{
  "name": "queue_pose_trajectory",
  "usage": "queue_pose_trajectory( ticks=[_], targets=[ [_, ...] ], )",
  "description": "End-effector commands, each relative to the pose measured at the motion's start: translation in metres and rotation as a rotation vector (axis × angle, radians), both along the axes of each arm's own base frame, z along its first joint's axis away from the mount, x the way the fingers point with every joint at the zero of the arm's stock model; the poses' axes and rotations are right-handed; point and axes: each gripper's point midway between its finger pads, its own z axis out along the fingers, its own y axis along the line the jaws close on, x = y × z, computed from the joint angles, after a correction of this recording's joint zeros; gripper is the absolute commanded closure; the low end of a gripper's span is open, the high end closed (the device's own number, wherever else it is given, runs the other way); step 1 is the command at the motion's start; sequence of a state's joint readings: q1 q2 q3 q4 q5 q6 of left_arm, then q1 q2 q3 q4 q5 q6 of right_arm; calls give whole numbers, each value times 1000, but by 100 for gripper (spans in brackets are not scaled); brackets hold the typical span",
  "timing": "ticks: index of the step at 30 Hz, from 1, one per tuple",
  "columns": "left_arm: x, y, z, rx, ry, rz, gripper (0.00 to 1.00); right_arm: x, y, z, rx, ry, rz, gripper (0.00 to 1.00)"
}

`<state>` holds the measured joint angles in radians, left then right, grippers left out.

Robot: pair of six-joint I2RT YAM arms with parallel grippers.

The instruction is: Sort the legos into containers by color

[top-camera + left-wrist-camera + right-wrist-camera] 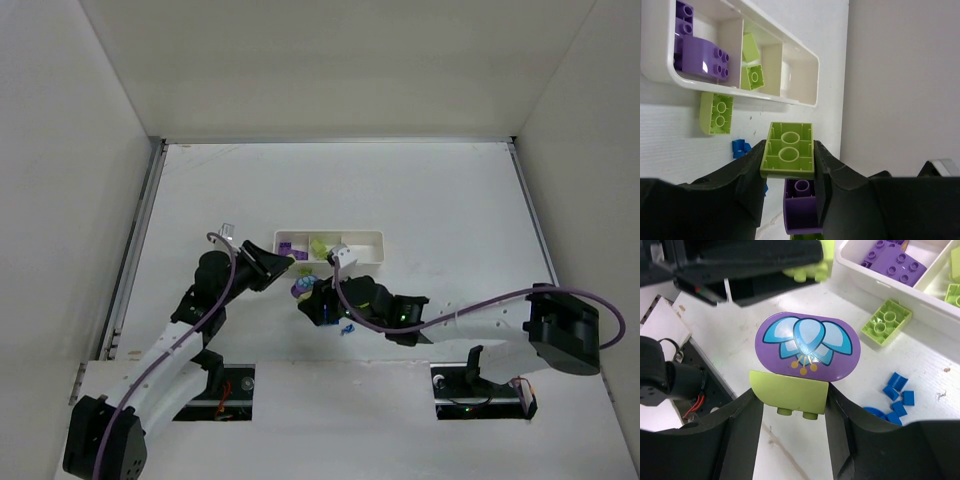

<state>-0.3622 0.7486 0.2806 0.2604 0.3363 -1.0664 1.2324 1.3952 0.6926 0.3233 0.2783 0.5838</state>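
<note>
My left gripper (789,152) (287,265) is shut on a lime brick (788,147), held above the table in front of the white tray (372,238). My right gripper (790,402) (309,298) is shut on a lime piece (789,392) joined to a purple piece with a blue flower print (807,347). That purple piece also shows just beyond the left fingers (802,207). The tray's left compartment (660,70) holds purple bricks (702,57), the middle one lime bricks (754,77). Another lime brick (716,113) (886,322) lies beside the tray.
Small blue pieces (897,397) (741,148) (347,327) lie on the table near my right gripper. The two grippers are close together in front of the tray. White walls enclose the table, whose near edge with cutouts (230,385) is nearer to me than the grippers.
</note>
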Motion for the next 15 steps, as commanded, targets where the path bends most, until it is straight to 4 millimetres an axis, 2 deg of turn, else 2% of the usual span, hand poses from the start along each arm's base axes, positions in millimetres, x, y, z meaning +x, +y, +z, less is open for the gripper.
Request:
queue_pose_trajectory(
  ticks=[1, 9, 15],
  targets=[
    [13, 0, 32, -13, -111, -1, 84, -5, 1, 20, 77, -12, -2, 57],
    [20, 5, 35, -3, -123, 20, 84, -6, -9, 19, 64, -15, -4, 57],
    [39, 4, 40, 71, -163, 53, 81, 2, -20, 23, 63, -30, -30, 56]
  ],
)
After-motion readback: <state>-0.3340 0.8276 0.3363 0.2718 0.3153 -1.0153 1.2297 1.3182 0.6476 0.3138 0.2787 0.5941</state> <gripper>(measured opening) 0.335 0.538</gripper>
